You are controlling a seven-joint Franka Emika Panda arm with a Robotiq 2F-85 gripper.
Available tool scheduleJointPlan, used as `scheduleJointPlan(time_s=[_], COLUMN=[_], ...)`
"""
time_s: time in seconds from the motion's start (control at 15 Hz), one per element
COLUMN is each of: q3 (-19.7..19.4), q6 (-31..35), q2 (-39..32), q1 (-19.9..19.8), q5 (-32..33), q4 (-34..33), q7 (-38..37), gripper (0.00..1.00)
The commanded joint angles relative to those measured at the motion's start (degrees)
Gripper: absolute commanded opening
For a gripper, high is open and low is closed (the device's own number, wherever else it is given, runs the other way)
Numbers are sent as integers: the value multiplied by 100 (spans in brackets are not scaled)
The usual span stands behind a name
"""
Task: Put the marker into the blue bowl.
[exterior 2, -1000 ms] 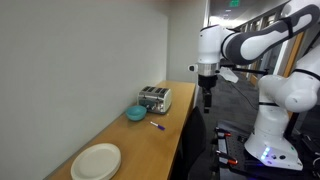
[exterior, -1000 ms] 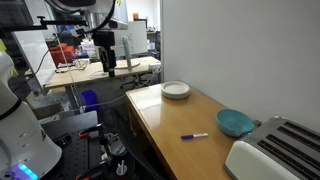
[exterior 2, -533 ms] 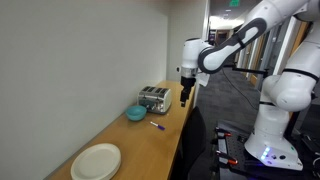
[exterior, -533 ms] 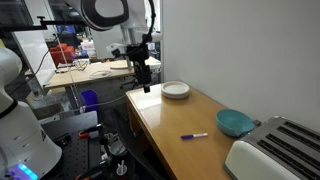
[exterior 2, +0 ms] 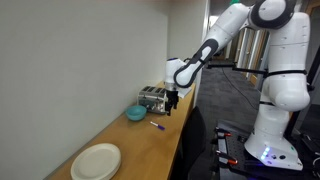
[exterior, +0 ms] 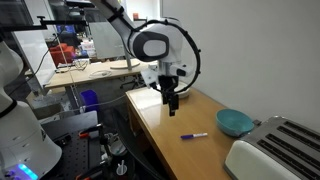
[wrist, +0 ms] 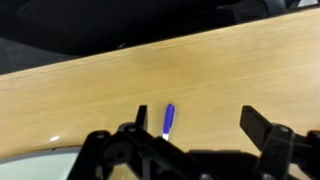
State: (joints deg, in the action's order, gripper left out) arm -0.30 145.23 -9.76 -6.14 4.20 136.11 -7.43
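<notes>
Gripper hangs open and empty above the table, at the middle of the frame in both exterior views. In the wrist view its two fingers stand wide apart along the bottom edge. The marker shows between them, near the left one, but it lies on the wood beyond and is not touched.

In an exterior view the marker lies flat just right of centre and below the gripper. It sits between the gripper and the bowl at the right, close to the bowl but outside it.

By my reading nothing of the task is done yet. The descent, the grasp, the carry and the drop into the bowl are all left.

Counted:
- one gripper
- one marker
- one bowl
- one white plate, lower left in an exterior view
- one toaster just behind the bowl
</notes>
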Motion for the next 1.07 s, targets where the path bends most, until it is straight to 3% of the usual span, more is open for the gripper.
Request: scheduleJointPlan(time_s=[0.0, 0.33, 0.67, 1.0], q3=[-167, -180, -107, -90], q6=[-45, 20, -85, -107], q2=[-965, -2210, -3010, -3409], q1=[129, 87, -77, -193], q5=[-96, -181, -455, -682], q4=[-829, -1987, -2842, -3215], q7=[82, 245, 382, 448], gripper=[100, 100, 100, 80])
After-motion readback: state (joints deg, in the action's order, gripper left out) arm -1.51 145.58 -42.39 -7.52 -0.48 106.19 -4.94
